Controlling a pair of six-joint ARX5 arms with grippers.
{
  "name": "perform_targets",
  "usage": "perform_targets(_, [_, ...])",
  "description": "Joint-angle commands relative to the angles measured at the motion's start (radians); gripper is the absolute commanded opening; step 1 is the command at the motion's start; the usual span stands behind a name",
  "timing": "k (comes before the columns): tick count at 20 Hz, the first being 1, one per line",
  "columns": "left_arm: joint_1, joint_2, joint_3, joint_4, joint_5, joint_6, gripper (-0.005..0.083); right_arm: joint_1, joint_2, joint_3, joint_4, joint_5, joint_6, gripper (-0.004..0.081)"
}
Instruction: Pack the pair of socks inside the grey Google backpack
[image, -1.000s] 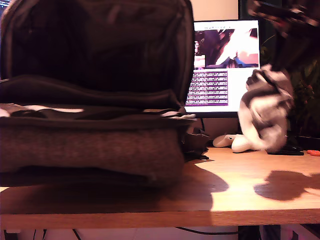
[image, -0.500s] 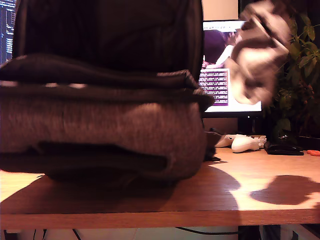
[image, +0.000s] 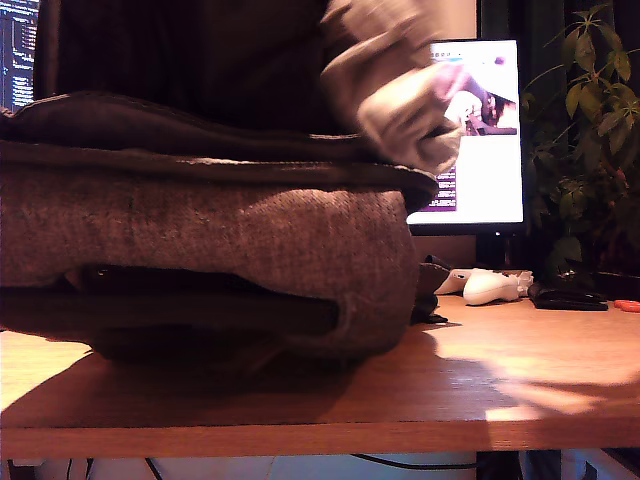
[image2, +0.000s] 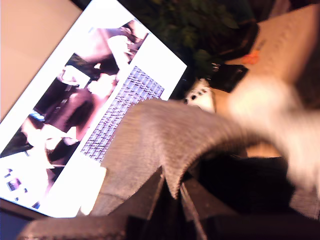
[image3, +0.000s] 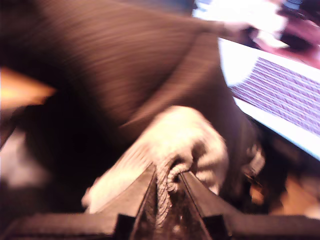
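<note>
On the wooden table (image: 520, 370), past the backpack (image: 210, 260) toward the exterior view's right, we see a lit monitor (image: 485, 150), a leafy plant (image: 590, 150) beside it, a white controller (image: 490, 288) at the monitor's foot and a flat dark object (image: 568, 298) just beyond that. The backpack fills most of the exterior view from 9 o'clock through the centre and blocks everything behind it; its raised back panel shows dark lining, and the front wall is grey-brown herringbone weave with a dark seam low across it. The socks (image: 400, 95) hang at about 1 o'clock in that view — a pale grey-white knit bundle, blurred, above the bag's upper rim and partly in front of the monitor. In the second wrist view our second gripper (image3: 167, 182) has its jaws drawn narrow on a fold of the socks (image3: 175, 145), with the bag's dark inside behind them. In the first wrist view our first gripper (image2: 172, 192) pinches an edge of the backpack's grey fabric (image2: 165, 135) between nearly closed jaws — the monitor (image2: 90, 105) and the controller (image2: 200, 97) lie beyond it. Neither arm can be made out in the exterior view.
</note>
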Motion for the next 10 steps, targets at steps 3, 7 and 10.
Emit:
perform_targets(3, [0.009, -0.005, 0.029, 0.042, 0.024, 0.001, -0.0021, 0.115, 0.111, -0.022, 0.022, -0.021, -0.223, -0.0013])
perform_targets(7, [0.010, -0.005, 0.029, 0.036, 0.031, 0.001, -0.0021, 0.160, 0.133, -0.022, 0.104, 0.010, -0.301, -0.0013])
perform_targets(10, [0.010, -0.005, 0.030, 0.034, 0.031, 0.001, -0.0021, 0.128, 0.143, -0.022, 0.176, 0.013, -0.383, -0.0013])
